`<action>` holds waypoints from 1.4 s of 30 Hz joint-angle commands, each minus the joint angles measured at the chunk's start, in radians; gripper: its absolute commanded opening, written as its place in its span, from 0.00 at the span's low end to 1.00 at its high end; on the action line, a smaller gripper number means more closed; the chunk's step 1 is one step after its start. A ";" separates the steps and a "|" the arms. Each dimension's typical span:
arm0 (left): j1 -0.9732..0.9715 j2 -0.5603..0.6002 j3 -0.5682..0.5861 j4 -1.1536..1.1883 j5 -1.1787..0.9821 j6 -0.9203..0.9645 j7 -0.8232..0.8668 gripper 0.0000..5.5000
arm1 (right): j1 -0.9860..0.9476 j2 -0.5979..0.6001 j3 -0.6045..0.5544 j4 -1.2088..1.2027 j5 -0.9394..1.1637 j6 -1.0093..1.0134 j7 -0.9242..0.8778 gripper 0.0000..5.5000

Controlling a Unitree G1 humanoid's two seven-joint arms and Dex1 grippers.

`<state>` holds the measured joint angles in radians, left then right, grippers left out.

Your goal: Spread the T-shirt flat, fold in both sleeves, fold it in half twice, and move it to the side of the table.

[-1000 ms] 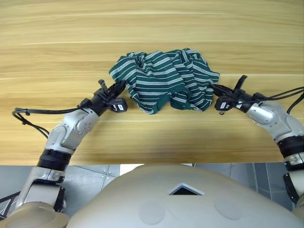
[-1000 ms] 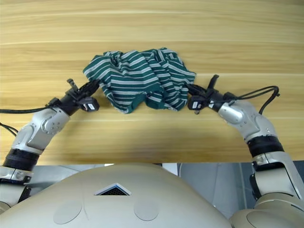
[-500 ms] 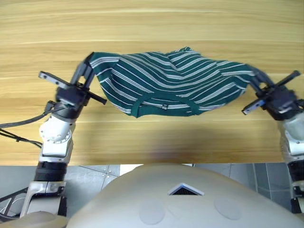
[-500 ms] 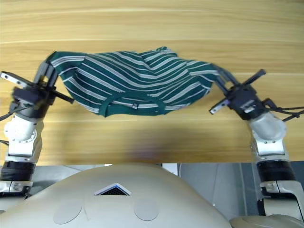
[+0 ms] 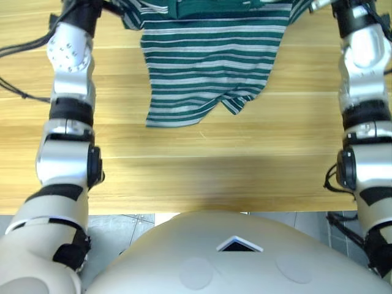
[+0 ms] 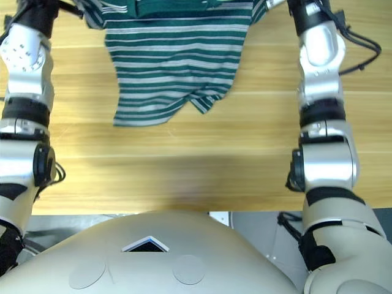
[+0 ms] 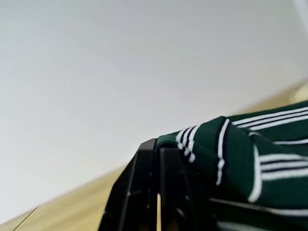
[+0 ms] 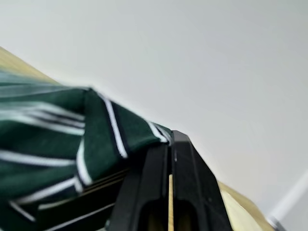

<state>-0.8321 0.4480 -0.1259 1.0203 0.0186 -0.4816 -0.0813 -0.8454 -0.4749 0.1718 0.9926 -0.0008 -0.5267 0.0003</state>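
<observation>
The dark green T-shirt with white stripes (image 5: 208,67) hangs by its shoulders between both arms, over the far half of the light wooden desk (image 5: 202,165). Held wide like this, its own weight should pull the body straight for laying flat. The left tool (image 7: 158,154) is clamped on one shoulder's fabric, the right tool (image 8: 169,144) on the other. I cannot tell whether the hem touches the desk. The hem's right corner is curled under, which may hinder a flat spread. Black cables (image 6: 361,52) trail beside the right arm.
</observation>
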 commanded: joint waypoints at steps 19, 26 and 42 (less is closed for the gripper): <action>0.684 0.178 -0.338 -0.069 0.240 -0.574 -0.361 0.00 | 0.786 -0.351 0.140 -0.426 -0.030 -0.418 0.445 0.00; 0.861 0.313 -0.221 -0.416 -0.040 -0.477 -0.467 0.00 | 0.936 -0.412 0.040 -0.590 -0.069 -0.277 0.480 0.00; 1.037 0.210 -0.001 -0.561 -0.203 -0.326 -0.486 0.34 | 1.015 -0.381 -0.044 -0.646 -0.155 -0.215 0.448 0.32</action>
<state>0.1694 0.6343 -0.1652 0.4944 -0.1381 -0.8049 -0.5323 0.1473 -0.8439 0.1503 0.3845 -0.1772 -0.7414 0.4304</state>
